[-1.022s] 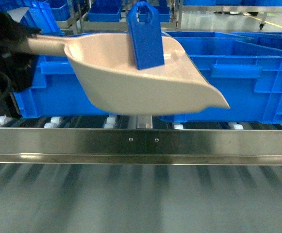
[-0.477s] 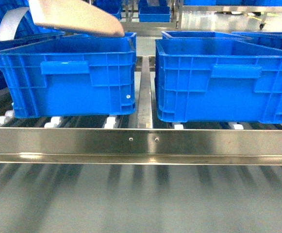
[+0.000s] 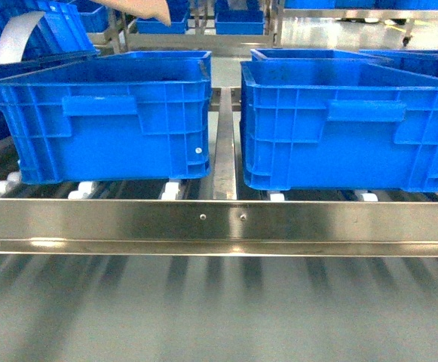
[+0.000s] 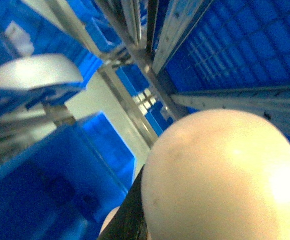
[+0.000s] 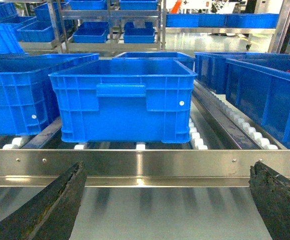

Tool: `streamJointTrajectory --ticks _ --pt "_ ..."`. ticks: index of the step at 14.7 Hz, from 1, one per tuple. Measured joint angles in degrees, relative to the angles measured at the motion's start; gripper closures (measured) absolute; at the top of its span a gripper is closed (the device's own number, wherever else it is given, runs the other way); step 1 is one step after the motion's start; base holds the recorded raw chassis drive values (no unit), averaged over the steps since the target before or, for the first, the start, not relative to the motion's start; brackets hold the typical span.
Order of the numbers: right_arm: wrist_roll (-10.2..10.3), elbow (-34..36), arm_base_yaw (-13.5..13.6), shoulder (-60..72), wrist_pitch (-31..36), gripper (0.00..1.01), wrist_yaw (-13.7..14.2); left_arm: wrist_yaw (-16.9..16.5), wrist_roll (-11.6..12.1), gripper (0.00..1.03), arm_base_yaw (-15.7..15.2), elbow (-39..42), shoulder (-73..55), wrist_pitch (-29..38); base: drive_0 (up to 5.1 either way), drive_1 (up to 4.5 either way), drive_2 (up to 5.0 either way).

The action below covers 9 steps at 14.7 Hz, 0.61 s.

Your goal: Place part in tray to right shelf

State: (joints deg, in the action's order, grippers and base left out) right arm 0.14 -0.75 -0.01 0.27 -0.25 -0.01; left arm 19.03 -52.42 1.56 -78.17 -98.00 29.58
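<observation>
Starting up close in the right wrist view: right fingers (image 5: 50,205) standing wide open, dark and rough, one at each bottom corner, holding nothing. Sitting just past them, the shiny flat front rail (image 5: 145,162) of the right shelf (image 3: 219,222), running from side to side. Lying right behind the rail, white rollers (image 3: 87,188) in a row. Resting on the rollers, two big blue crates side by side, the left crate (image 3: 105,128) and the right crate (image 3: 347,128), not touching, with a thin metal bar (image 3: 224,143) running back between them. Standing further back on the same rollers, more blue crates (image 3: 166,56) behind the front two. Peeking in at the very top edge of the head view, above the left crate and well up from it, a small beige bit of the tray (image 3: 139,7). Filling the lower right of the left wrist view, the round beige back of the tray (image 4: 219,175), very close to the camera, with a dark bit of the arm (image 4: 127,215) touching its left edge. Not showing the left fingers there, so not telling if open or closed. Not showing the part in any view, so not telling where it is. Waiting far off at the back, metal racks with small blue bins (image 3: 237,23) on a pale shiny floor (image 3: 339,34).
</observation>
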Motion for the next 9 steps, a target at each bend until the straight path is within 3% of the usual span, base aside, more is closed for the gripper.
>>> streamJointTrajectory --ticks 1,3,9 --pt "0.0 0.0 0.0 0.0 0.0 0.03 0.0 -0.7 -3.8 0.88 0.0 5.3 2.1 -0.6 0.0 0.0 0.0" --pt "0.0 0.0 0.0 0.0 0.0 0.03 0.0 -1.1 -6.1 0.88 0.1 6.3 -0.7 -1.4 0.0 0.0 0.0" --pt "0.0 0.0 0.0 0.0 0.0 0.03 0.0 -1.2 -7.3 0.88 0.2 6.4 -0.1 -0.5 0.0 0.0 0.0"
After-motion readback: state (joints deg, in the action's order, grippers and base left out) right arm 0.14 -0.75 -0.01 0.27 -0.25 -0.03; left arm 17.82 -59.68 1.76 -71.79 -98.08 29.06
